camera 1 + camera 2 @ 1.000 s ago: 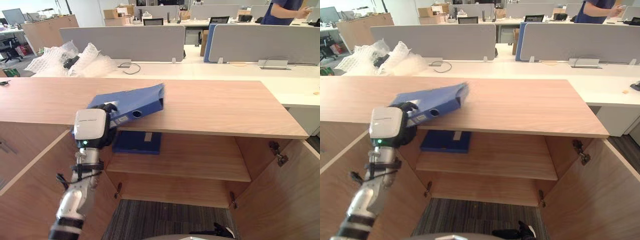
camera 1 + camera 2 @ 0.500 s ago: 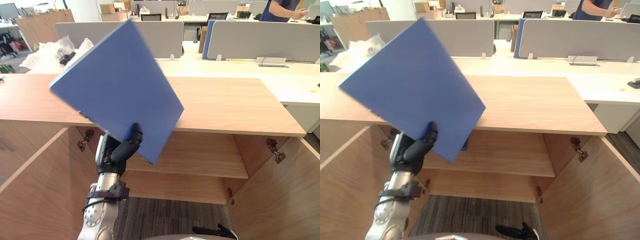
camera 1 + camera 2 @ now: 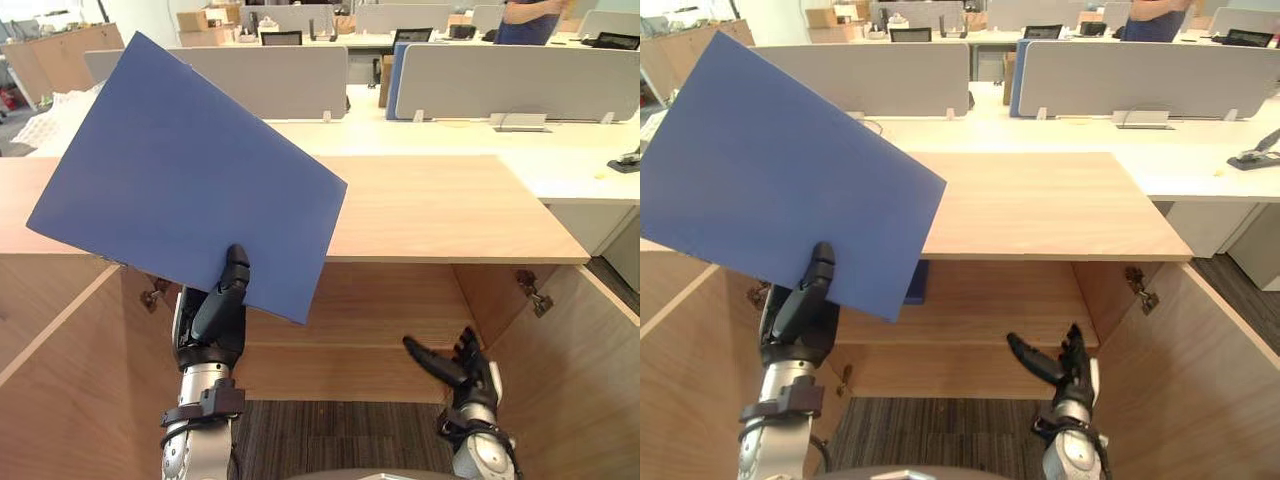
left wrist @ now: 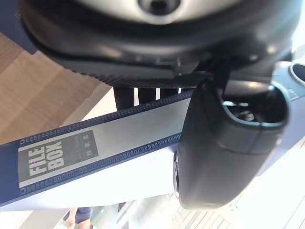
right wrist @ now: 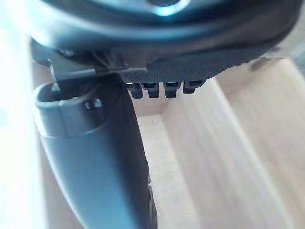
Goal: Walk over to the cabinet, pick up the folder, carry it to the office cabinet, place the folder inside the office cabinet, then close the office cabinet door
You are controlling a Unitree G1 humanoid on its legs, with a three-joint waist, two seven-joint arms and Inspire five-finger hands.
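Folder in left eye view: raised above the open cabinet, long axis sloping down to my right, lower edge pinched in left hand. Right hand is low, nearer the shelf, fingers straight, empty.

Left wrist view: thumb clamps spine.

Right wrist view: fingers extended, holding nothing.

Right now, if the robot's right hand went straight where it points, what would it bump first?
Probably the wooden shelf inside the open cabinet. The right hand points into it with nothing between; depth is unclear, so maybe the back panel instead.
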